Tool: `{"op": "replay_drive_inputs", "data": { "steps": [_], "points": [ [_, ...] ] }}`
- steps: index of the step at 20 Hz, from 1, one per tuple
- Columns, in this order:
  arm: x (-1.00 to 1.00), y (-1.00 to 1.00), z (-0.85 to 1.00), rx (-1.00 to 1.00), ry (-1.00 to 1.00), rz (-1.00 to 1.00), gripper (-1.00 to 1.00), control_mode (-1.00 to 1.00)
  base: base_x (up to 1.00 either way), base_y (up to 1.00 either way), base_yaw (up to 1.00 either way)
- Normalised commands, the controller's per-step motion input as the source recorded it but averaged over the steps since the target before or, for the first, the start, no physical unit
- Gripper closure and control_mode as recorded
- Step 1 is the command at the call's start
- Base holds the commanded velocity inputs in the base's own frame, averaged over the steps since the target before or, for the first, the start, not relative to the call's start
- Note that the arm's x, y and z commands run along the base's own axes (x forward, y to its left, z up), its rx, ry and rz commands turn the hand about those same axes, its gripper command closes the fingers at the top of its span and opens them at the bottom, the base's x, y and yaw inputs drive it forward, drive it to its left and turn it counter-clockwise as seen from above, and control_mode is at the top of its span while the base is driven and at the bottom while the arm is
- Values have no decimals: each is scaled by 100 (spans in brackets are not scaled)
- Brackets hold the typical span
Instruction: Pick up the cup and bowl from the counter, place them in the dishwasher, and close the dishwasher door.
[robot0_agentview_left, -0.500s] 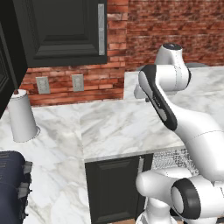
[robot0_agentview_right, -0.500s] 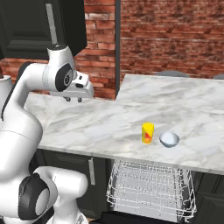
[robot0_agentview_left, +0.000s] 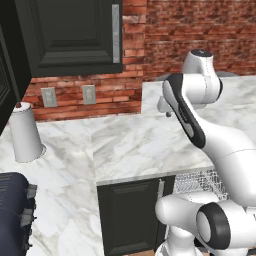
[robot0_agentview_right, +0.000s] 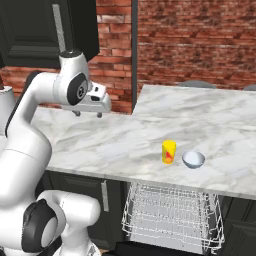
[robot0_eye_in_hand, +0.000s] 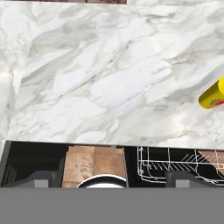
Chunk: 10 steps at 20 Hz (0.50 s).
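A yellow cup (robot0_agentview_right: 169, 151) with a red mark stands upright on the white marble counter (robot0_agentview_right: 125, 140), near its front edge. The pale blue-grey bowl (robot0_agentview_right: 193, 159) sits just right of it. My gripper (robot0_agentview_right: 88, 114) hangs open above the counter well to the left of both, holding nothing. In the hand view the gripper (robot0_eye_in_hand: 112, 178) looks down on bare marble with its fingertips (robot0_eye_in_hand: 42, 178) wide apart, and the cup (robot0_eye_in_hand: 213, 96) shows at the right edge. Below the counter edge, the dishwasher's white wire rack (robot0_agentview_right: 170, 215) is pulled out under the cup and bowl.
A black cabinet door (robot0_agentview_left: 131, 215) with a steel handle sits left of the rack (robot0_agentview_left: 200, 182). A white paper-towel roll (robot0_agentview_left: 25, 132) stands on the left counter by the brick wall. Black upper cabinets (robot0_agentview_left: 75, 35) hang above. A dark blue object (robot0_agentview_left: 12, 215) lies at the lower left.
The hand has shifted slightly to the right and a little lower over the counter. The cup and bowl have not moved.
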Motion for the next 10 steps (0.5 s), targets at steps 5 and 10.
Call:
{"op": "replay_drive_inputs", "data": {
  "steps": [5,10],
  "points": [
    [0,-24,-8,0,0,0,-100,-100,0,0,0],
    [0,-24,-17,0,0,0,-100,-100,0,0,0]
  ]
}}
